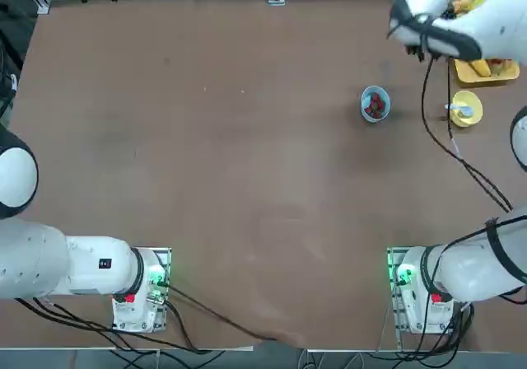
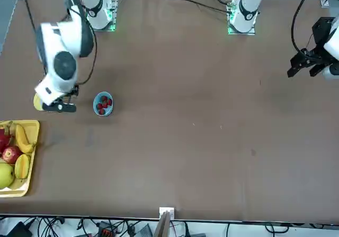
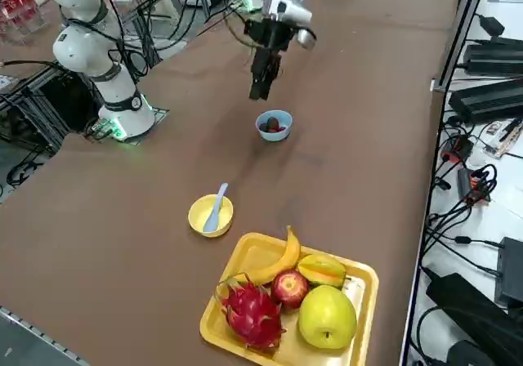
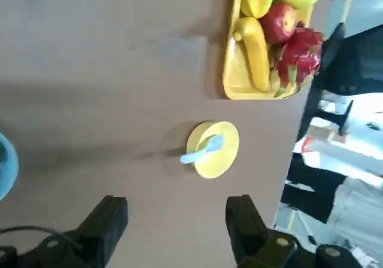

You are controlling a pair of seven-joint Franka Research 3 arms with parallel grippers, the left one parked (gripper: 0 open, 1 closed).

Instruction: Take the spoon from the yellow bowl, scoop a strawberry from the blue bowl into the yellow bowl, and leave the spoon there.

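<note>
Yellow bowl (image 3: 211,216) holds spoon (image 3: 216,207), blue bowl (image 3: 274,127) holds small red strawberries (image 3: 274,125).
Both bowls near the table's right edge, apart from each other; spoon handle sticks out over the yellow bowl's rim. Yellow tray (image 3: 245,256) just beside the yellow bowl at the far right corner, carrying banana, apple, dragon fruit. Right gripper (image 3: 261,84) in the air above the table near the blue bowl, fingers spread wide, empty.

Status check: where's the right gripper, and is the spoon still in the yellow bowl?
Right gripper open, empty, raised above the table. Pale blue spoon lies in small round yellow bowl, untouched. Tiny red strawberries in light blue bowl. Nothing blocking.
</note>
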